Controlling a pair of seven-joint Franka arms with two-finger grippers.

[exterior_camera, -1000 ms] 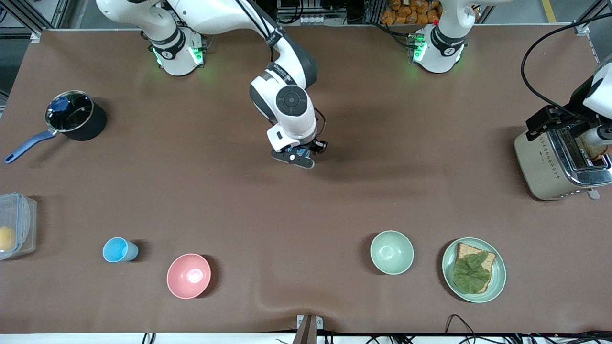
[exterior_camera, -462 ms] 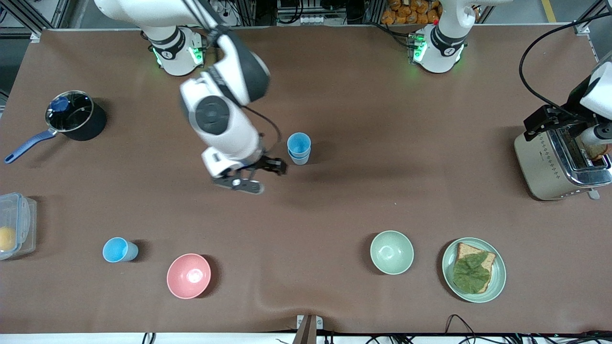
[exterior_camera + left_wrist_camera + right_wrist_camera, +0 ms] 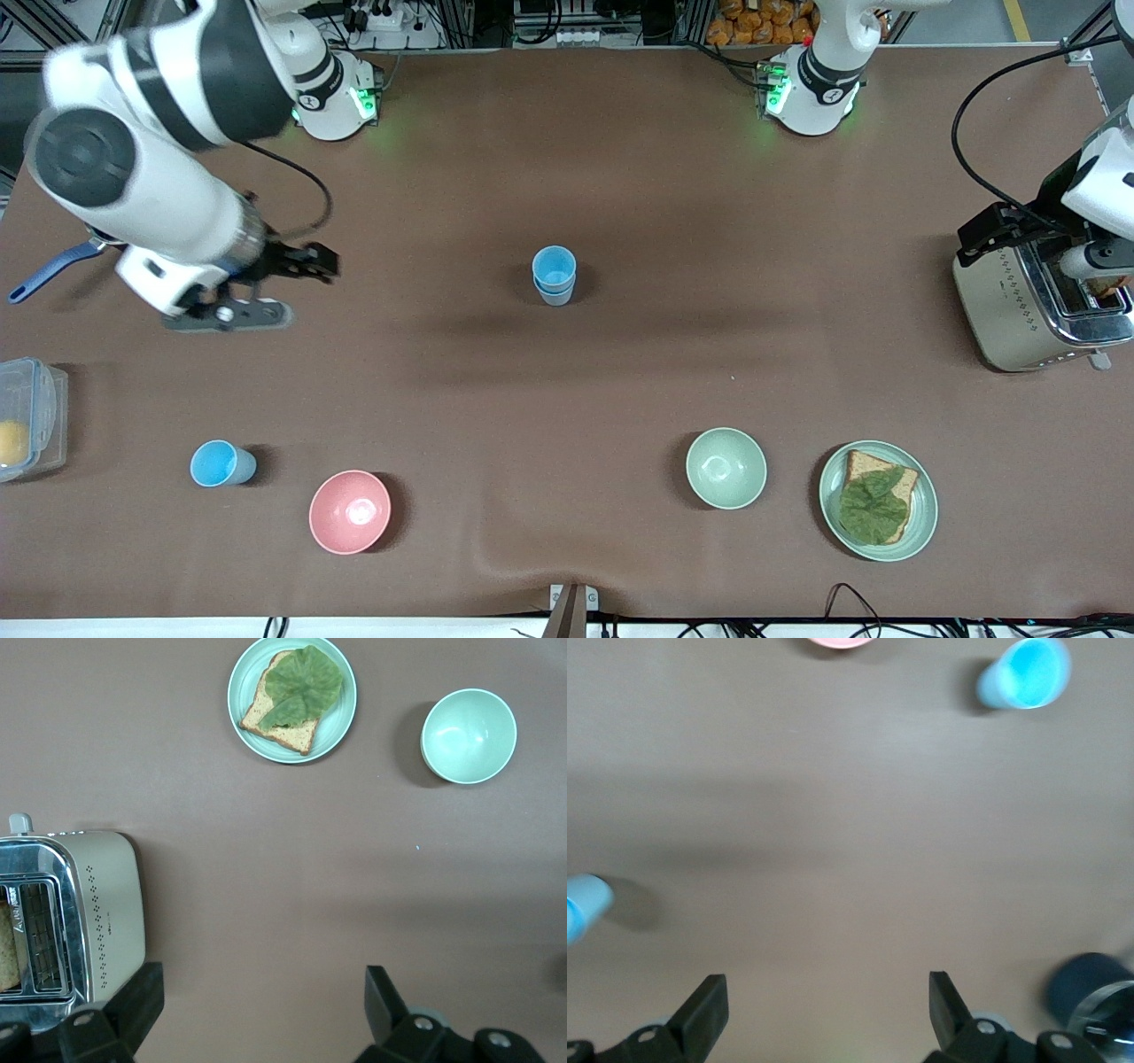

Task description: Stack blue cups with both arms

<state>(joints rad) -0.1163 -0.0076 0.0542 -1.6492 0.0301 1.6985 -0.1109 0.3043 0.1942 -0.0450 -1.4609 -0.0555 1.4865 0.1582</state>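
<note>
**A:** Which step is in hand?

**B:** Two blue cups stand nested mid-tabletop. A third, the lone blue cup, sits nearer the front camera, toward the right arm's end, beside the pink bowl. The likely next step is fetching it. The right gripper hangs over bare tabletop near the saucepan; it would need to travel over the lone cup and descend around its wall.

**A:** And the fingers?

**B:** The right gripper's fingers are spread wide and hold nothing. The left gripper, waiting over the toaster, also has wide, empty fingers.
</note>
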